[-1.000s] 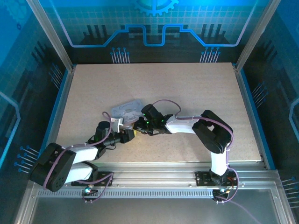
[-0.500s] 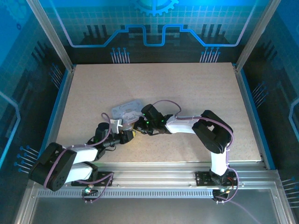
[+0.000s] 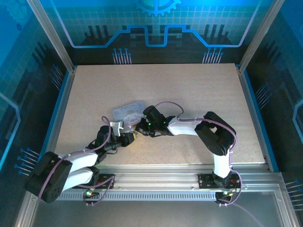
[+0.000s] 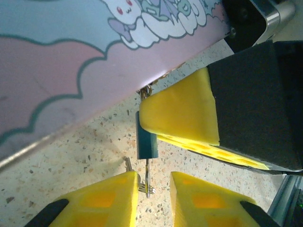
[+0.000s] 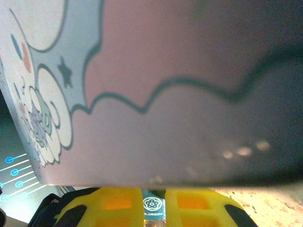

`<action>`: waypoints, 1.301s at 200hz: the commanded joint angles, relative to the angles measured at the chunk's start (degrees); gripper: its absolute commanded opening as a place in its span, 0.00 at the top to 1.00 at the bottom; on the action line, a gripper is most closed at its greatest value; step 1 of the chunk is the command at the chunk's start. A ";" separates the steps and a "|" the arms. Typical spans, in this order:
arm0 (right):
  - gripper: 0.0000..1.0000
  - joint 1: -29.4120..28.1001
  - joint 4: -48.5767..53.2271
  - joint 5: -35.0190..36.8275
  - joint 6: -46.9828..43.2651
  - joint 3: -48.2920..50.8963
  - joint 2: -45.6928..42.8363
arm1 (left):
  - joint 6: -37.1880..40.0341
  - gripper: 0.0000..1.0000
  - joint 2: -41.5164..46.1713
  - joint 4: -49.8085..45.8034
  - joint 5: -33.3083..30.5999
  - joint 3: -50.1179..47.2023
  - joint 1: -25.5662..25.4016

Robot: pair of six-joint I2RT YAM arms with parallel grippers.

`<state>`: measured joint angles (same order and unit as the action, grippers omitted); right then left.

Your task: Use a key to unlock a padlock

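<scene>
In the left wrist view the small dark teal padlock (image 4: 147,142) hangs by the edge of the lilac cartoon tin (image 4: 71,85), under a yellow finger (image 4: 180,113) of my right gripper. The thin metal key (image 4: 148,171) sticks out of the padlock's underside, with a small ring and a second key (image 4: 128,164) beside it. My left gripper (image 4: 155,183) is open, its jaws either side of the key, which lies close to the left pad (image 4: 109,198). My right gripper (image 5: 154,196) is shut on the padlock (image 5: 154,210). From above, both grippers (image 3: 134,135) (image 3: 140,127) meet just below the tin (image 3: 129,111).
The tin lies left of the table's middle, close above both grippers. The speckled tabletop (image 3: 199,90) stretches bare behind and to the right. Blue side walls (image 3: 59,109) and the metal rail (image 3: 161,182) at the near edge bound the space.
The left gripper has stayed almost in place and its jaws have narrowed; the left arm's rear link has swung lower. The right arm has stayed put.
</scene>
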<state>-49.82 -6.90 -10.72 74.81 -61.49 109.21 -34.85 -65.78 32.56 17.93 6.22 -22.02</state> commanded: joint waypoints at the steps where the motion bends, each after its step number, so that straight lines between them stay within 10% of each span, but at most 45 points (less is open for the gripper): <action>1: 1.00 -0.11 1.67 0.98 1.00 -0.46 -0.05 | -1.17 0.77 0.64 -2.32 -1.12 -0.86 -0.78; 211: 1.00 -0.69 0.02 0.22 1.60 1.08 0.50 | -1.31 1.00 -4.21 3.64 -1.05 0.46 -0.85; 237: 0.66 -1.10 3.19 1.31 -0.26 -0.44 0.01 | -0.56 1.00 -3.61 2.53 -1.32 0.24 -0.87; 260: 0.57 -1.57 6.78 2.98 -2.71 -2.32 -0.64 | -0.31 1.00 -3.27 2.27 -1.19 -0.11 -0.85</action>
<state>-50.24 -5.43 -9.04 74.65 -61.45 109.19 -37.01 -70.43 34.94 16.71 6.22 -22.68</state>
